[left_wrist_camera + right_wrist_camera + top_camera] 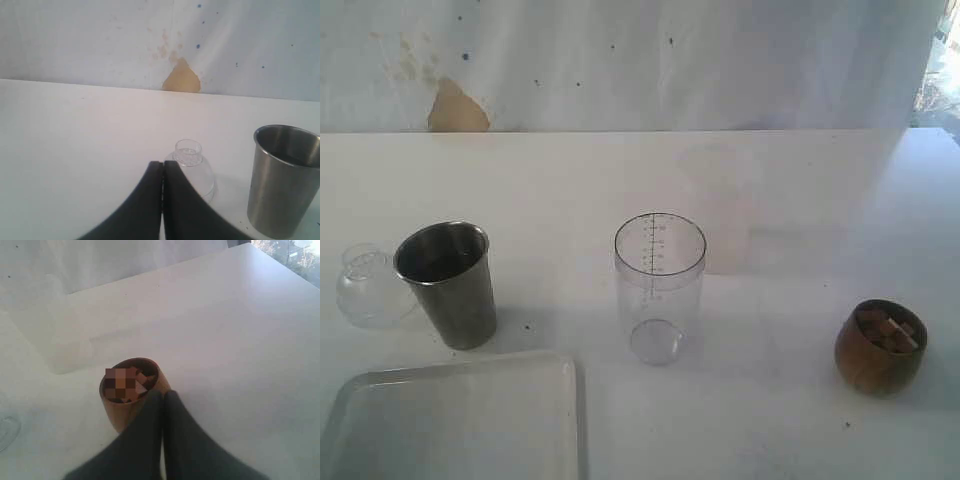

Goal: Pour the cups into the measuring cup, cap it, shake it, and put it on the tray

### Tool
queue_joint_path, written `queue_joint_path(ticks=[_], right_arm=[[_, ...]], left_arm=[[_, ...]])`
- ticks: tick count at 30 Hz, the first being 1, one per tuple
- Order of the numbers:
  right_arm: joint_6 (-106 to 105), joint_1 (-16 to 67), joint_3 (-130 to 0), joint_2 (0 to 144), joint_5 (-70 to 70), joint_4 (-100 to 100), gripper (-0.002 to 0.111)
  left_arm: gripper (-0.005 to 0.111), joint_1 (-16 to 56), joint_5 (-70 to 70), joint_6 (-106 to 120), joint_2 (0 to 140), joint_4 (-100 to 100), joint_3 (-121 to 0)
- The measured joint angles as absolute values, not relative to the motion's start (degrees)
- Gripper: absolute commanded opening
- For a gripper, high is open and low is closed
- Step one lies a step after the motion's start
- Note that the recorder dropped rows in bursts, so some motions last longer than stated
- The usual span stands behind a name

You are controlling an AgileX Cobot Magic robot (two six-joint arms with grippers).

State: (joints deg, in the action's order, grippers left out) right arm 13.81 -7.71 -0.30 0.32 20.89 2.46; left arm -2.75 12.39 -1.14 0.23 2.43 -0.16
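Left end effector point(162, 166) pinched shut, empty, by the cap point(189, 153) and steel tumbler point(282, 182); right end effector point(163, 395) likewise shut by the wooden cup point(119, 416).

Tray: the flat white rectangular tray point(460, 367) with a low rim is cut off by the exterior view's bottom edge and lower left corner.
Cap: the clear dome-shaped plastic cap point(362, 290) is partly hidden behind the tapered brushed-steel tumbler point(448, 285); in the left wrist view the left gripper point(163, 164) covers its base.
Tumbler: one side is cut off by the left wrist picture's edge.
Wooden cup: the contents of the rounded brown wooden cup point(880, 347) are too small to identify, and blurred in the right wrist view, where the right gripper point(163, 394) hides its foot.
Measuring cup: the figures on the tall clear plastic measuring cup point(660, 285) are unreadable.
Frosted cup: the frosted translucent plastic cup point(722, 210) shows only a faint outline.
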Motion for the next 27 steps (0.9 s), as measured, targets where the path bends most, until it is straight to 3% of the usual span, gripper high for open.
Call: queue_joint_path(ticks=[14,21,23,24,27], right_arm=[[13.8,-7.7,-0.3,0.3,19.8,2.3,0.000],[12.6,-7.7,-0.3,0.3,-4.6,2.2,0.001],[12.7,-7.7,-0.3,0.3,-4.9,2.2,0.016],[12.8,-7.7,-0.3,0.3,-5.1,2.2,0.032],[12.8,-6.9,-0.3,2.8,-8.6,2.1,0.095]], left_arm=[[0.001,-2.8,12.4,-1.1,0.2,2.3,-0.2],[0.001,-2.8,12.4,-1.0,0.2,2.3,-0.2],[0.001,-2.8,12.4,-1.0,0.2,2.3,-0.2],[0.001,-2.8,12.4,-1.0,0.2,2.3,-0.2],[0.001,-2.8,12.4,-1.0,0.2,2.3,-0.2]])
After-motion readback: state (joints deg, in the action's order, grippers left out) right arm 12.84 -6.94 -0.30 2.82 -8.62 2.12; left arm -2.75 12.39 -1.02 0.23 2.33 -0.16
